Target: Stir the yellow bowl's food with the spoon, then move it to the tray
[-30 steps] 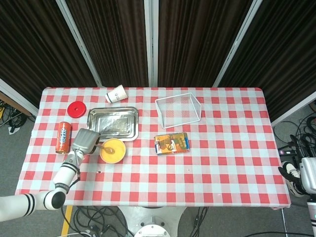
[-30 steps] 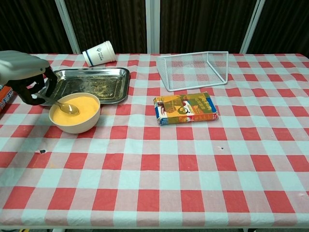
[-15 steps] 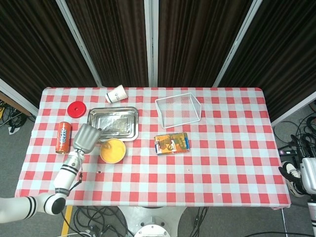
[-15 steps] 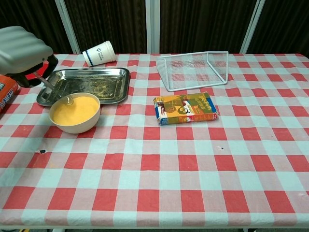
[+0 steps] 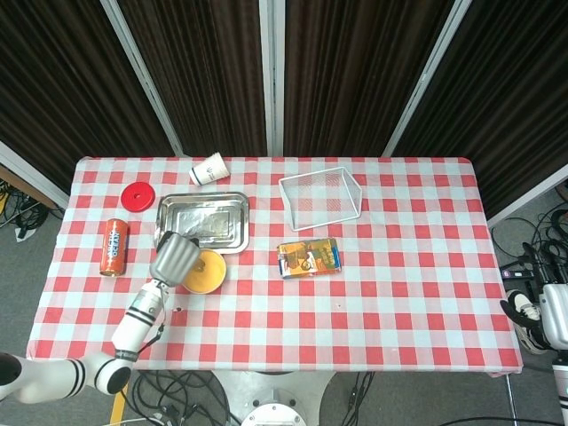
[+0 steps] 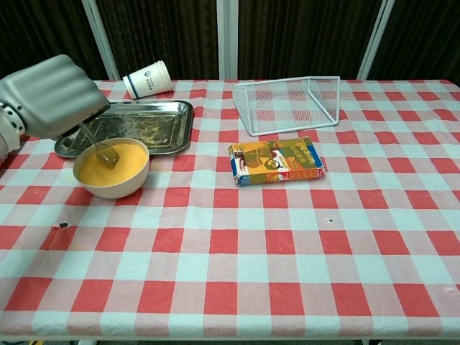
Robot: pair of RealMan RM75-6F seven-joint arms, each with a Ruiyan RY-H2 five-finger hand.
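Fingers of the left hand (image 6: 52,97) are curled around the spoon (image 6: 100,147); handle runs down out of the fist, bowl end sits in the yellow food. Right hand (image 5: 552,312) only shows at the far right edge of the head view, off the desk; can't tell if its fingers are open or closed.

Change over the last second: left hand has swung from the bowl's left side to over its near-left rim, and the spoon has gone from lying low in the food to standing steep. Reads as a stirring pass in progress, not a lift-out.

Yellow bowl (image 6: 111,169) has stayed put on the desk (image 6: 287,237), just in front of the tray (image 6: 136,123), near rim of the tray just beside it. So the transfer isn't started; likely a short push or lift rearward once stirring ends.

Nearby: tipped paper cup (image 6: 147,78) behind the tray, wire basket (image 6: 287,105), snack box (image 6: 277,161), red lid (image 5: 137,195), can (image 5: 113,246).
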